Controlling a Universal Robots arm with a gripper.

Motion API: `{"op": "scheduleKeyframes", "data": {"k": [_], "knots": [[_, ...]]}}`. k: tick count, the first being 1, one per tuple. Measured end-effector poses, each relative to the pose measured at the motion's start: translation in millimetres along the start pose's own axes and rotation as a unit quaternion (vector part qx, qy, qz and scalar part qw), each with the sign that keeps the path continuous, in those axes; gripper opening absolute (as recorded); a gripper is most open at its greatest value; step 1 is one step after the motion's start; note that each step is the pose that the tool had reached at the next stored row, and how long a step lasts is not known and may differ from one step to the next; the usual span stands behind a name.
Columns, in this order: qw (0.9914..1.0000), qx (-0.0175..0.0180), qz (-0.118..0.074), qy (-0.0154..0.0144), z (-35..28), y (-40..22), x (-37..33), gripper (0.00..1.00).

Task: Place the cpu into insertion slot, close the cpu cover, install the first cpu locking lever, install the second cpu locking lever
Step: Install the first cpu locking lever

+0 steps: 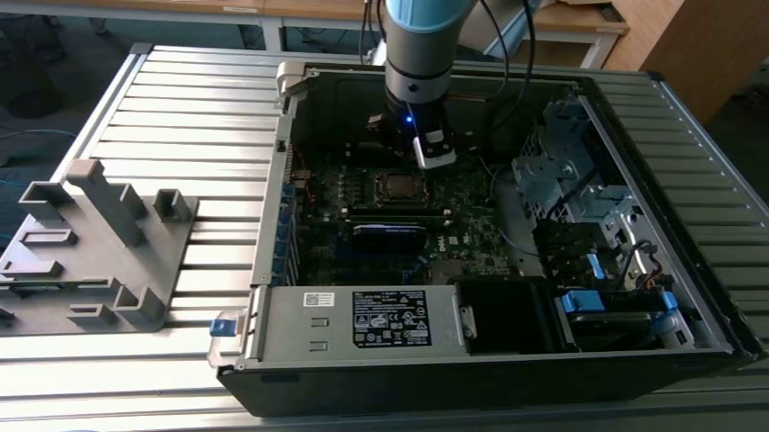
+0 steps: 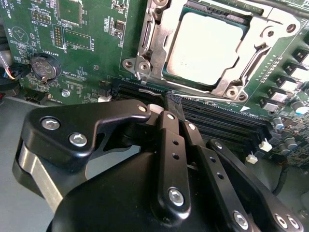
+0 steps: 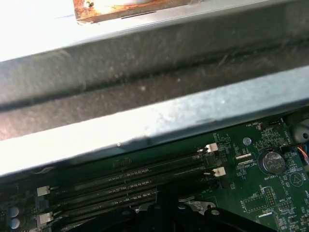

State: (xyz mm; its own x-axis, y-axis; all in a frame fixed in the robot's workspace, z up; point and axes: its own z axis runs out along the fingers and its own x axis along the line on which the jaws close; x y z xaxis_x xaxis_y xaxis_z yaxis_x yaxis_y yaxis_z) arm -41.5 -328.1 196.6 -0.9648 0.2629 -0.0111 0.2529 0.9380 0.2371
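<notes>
The cpu (image 2: 203, 48), a pale grey square, lies in the insertion slot (image 1: 395, 184) on the green motherboard (image 2: 87, 29). The silvery cpu cover (image 2: 264, 37) lies flat around it, and the chip shows through its window. A thin metal lever rod (image 2: 145, 90) runs along the socket's edge nearest the gripper. My black gripper (image 2: 173, 102) is shut, its tips together just above the memory slots (image 2: 227, 118) beside the socket. Nothing shows between the fingers (image 2: 166, 123). In the exterior view the arm (image 1: 417, 54) stands over the socket.
The open computer case (image 1: 360, 315) lies on a slatted metal table (image 1: 180, 117). A grey case wall (image 3: 145, 125) passes close to the wrist. A coin battery (image 2: 43, 66), a blue-labelled card (image 1: 391, 232) and drive cages (image 1: 565, 180) surround the socket. A grey fixture (image 1: 90, 243) stands at the exterior view's left.
</notes>
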Motion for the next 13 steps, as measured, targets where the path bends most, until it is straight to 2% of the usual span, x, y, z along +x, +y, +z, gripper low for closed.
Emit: {"op": "scheduleKeyframes", "data": {"k": [4,13], "knots": [[1.0,-0.0008,-0.001,-0.0025,0.3,-0.2,0.7,0.11],[0.99998,-0.0033,-0.003,-0.0036,1.1,-0.6,1.0,0.11]]}}
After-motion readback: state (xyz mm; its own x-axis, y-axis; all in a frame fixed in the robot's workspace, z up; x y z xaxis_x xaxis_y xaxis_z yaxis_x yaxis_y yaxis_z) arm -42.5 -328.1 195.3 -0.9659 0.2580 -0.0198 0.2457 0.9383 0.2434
